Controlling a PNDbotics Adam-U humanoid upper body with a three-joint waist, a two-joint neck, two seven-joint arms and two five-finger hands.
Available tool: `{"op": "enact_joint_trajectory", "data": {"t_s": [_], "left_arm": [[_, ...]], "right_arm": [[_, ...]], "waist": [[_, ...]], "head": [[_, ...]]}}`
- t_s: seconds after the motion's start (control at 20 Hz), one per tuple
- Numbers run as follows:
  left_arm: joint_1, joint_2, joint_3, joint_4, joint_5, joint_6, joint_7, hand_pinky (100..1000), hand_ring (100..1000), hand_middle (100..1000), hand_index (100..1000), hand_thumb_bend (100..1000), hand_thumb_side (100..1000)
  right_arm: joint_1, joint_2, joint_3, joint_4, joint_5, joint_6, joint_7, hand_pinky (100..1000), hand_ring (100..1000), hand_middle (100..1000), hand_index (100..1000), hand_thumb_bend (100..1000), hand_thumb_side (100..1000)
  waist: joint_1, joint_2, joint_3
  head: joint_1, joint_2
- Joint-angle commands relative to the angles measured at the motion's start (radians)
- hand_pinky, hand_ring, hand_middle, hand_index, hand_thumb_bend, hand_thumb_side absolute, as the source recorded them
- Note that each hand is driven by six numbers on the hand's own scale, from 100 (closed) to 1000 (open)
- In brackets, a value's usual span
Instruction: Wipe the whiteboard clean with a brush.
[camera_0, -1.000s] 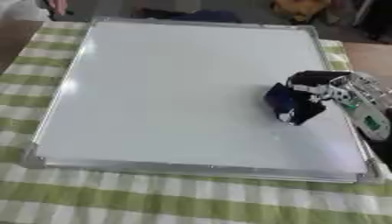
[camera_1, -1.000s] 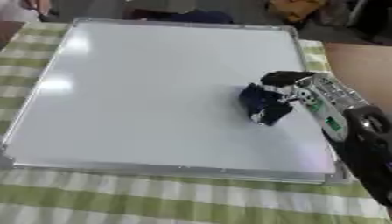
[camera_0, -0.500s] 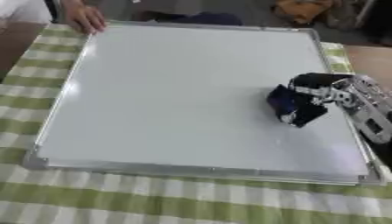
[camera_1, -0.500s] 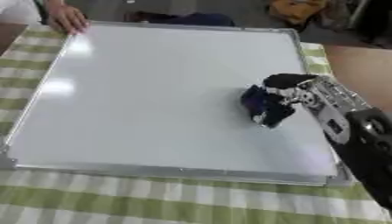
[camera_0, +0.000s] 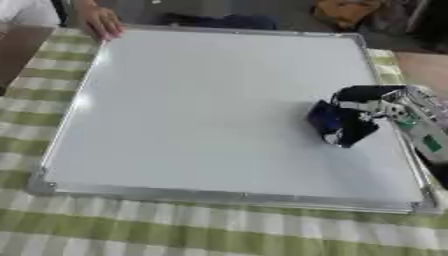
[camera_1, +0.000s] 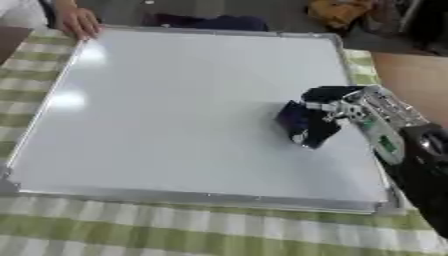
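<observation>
A large whiteboard (camera_0: 192, 105) with a silver frame lies flat on the table, and its white surface shows no marks. My right hand (camera_0: 367, 107) reaches in from the right and is curled round a dark blue brush (camera_0: 328, 121) that presses on the board's right-middle part. A person's hand (camera_0: 102, 23) holds the board's far left corner. My left hand shows in neither view.
A green-and-white checked cloth (camera_0: 131, 225) covers the table under the board. Dark fabric (camera_0: 227, 21) lies past the far edge, and a yellow-brown object (camera_0: 341, 10) sits at the far right. Bare brown tabletop (camera_1: 407, 75) shows to the right.
A person's hand has come to rest on the board's far left corner. My right hand and the brush have stayed in nearly the same spot.
</observation>
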Motion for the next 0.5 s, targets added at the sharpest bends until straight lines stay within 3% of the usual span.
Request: {"op": "enact_joint_trajectory", "data": {"t_s": [0.05,0.5], "left_arm": [[-0.014,0.018,0.000,-0.019,0.002,-0.002,-0.004,635,783,776,686,167,1000],[-0.015,0.018,-0.001,-0.019,0.003,-0.001,-0.006,635,784,776,686,165,1000]], "right_arm": [[0.043,-0.010,0.040,0.004,-0.022,-0.009,0.031,601,732,541,676,100,699],[0.069,-0.029,0.066,-0.086,-0.047,-0.026,0.049,611,739,545,680,121,755]], "waist": [[0.006,-0.009,-0.003],[0.006,-0.013,-0.009]], "head": [[0.003,-0.008],[0.002,-0.010]]}}
